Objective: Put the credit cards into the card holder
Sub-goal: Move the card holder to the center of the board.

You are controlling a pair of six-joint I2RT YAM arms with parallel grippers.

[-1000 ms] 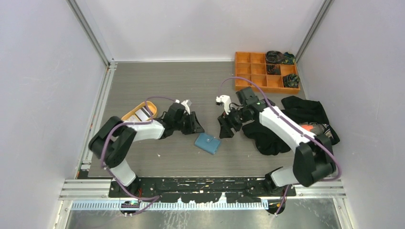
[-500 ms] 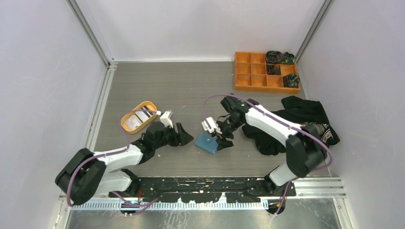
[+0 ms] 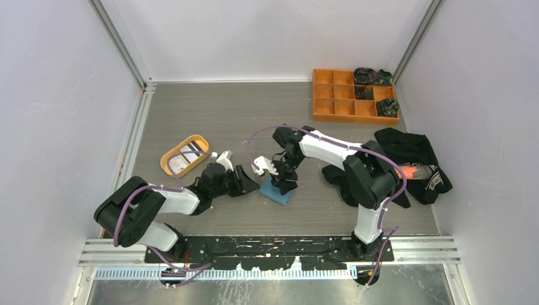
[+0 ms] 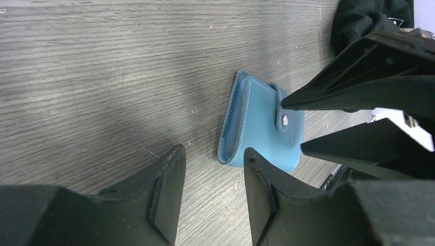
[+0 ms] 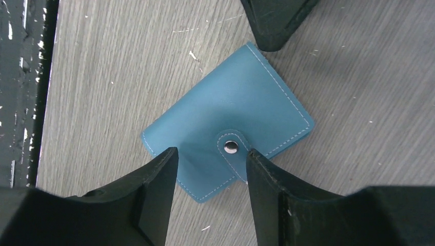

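Grey wood-grain table [image 3: 254, 114] fills the walled cell, and the blue card holder [image 5: 241, 118] lies flat on it near the middle, between the two arms, its snap tab [image 5: 231, 147] fastened. Nothing of the task looks done: the credit cards [image 3: 187, 152] sit in the orange oval tray [image 3: 166, 166], well apart from the holder, which must first be opened. The right fingers [image 5: 156, 189] stand apart directly over the holder, straddling the tab without clamping it. The left fingers [image 4: 166, 189] are also apart, with nothing between them, just beside the holder's folded edge. How many cards the tray holds is too small to tell. Whether the right fingertips touch the leather cannot be told either.
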